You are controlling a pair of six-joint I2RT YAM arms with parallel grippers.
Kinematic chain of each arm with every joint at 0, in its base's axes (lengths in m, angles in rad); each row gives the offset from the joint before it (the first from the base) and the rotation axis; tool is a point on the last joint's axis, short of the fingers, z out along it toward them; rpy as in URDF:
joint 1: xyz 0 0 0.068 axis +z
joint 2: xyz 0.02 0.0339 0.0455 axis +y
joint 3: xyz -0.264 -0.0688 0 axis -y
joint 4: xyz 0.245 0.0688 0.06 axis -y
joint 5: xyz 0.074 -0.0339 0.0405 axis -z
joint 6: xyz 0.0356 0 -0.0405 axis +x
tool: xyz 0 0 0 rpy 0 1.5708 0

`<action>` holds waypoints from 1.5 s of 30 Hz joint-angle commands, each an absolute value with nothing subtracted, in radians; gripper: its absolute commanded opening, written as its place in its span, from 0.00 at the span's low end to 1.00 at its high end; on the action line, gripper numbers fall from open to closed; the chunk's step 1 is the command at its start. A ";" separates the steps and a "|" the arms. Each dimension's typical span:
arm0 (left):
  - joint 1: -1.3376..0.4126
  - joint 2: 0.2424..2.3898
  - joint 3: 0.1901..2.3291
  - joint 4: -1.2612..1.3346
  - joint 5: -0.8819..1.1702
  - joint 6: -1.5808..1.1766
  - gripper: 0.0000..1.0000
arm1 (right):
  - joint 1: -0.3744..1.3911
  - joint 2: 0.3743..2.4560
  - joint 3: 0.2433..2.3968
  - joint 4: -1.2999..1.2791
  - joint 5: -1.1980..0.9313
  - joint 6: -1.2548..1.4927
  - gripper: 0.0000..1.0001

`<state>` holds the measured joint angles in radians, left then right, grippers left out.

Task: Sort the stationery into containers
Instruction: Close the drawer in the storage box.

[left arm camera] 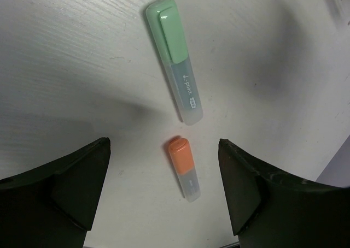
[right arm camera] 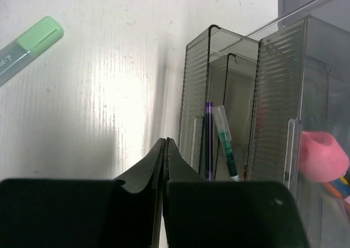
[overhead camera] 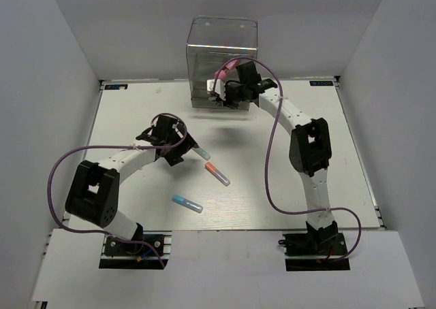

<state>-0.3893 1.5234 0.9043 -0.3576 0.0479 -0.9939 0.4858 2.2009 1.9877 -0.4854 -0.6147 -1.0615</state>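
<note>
Clear plastic box stands at the far edge of the table, with its compartments facing the arms for loading. Your right gripper sits just beside an open compartment, jaws pressed together on nothing. Two pens lean inside it. Your left gripper hangs spread wide above the green marker and orange marker, placed to straddle one, likely the orange. A blue marker lies unsorted nearer the bases. The pink item in the adjoining compartment is possibly an eraser, but the view is poor.
</note>
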 commanded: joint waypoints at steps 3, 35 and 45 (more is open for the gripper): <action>-0.387 1.528 0.937 -0.336 0.074 -0.980 0.89 | 0.483 2.302 2.102 -0.597 -0.595 -1.095 0.00; -0.387 1.796 1.057 0.339 0.067 -1.250 0.63 | 0.482 2.361 2.007 -0.094 -0.094 -0.873 0.00; -0.387 2.061 1.254 0.560 0.040 -1.362 0.56 | 0.449 2.012 1.657 -0.091 -0.405 -0.776 0.35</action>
